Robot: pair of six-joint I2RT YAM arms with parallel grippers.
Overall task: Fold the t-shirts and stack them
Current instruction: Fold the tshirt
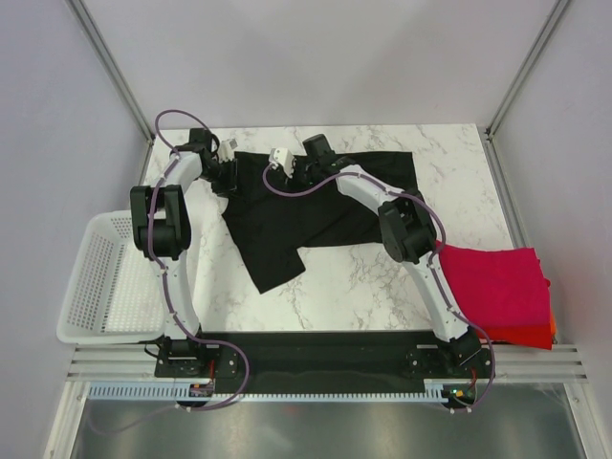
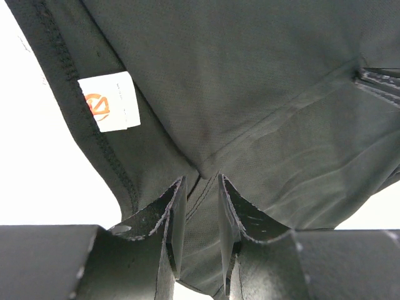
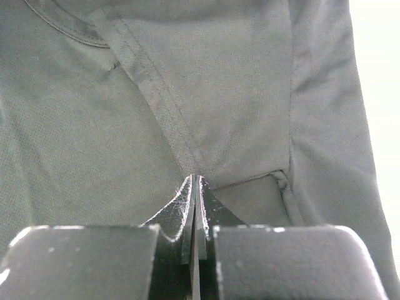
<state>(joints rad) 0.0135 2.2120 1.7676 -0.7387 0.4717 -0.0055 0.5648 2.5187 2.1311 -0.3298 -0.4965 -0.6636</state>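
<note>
The black t-shirt (image 1: 325, 206) lies spread and rumpled across the far half of the marble table (image 1: 363, 287). At the shirt's left edge my left gripper (image 1: 228, 177) is part open just over the black cloth (image 2: 250, 94), with nothing held between its fingers (image 2: 201, 178). A white label (image 2: 109, 101) shows near the hem. My right gripper (image 1: 292, 172) is shut on the shirt near the collar, and its tips (image 3: 198, 177) pinch a seam of the cloth (image 3: 219, 75). A folded magenta-red t-shirt (image 1: 497, 282) lies on an orange-red one (image 1: 537, 336) at the table's right edge.
A white mesh basket (image 1: 96, 277) stands on the table's left side. Both arms reach from the near edge to the far part of the table. Grey walls and metal posts enclose the back and sides.
</note>
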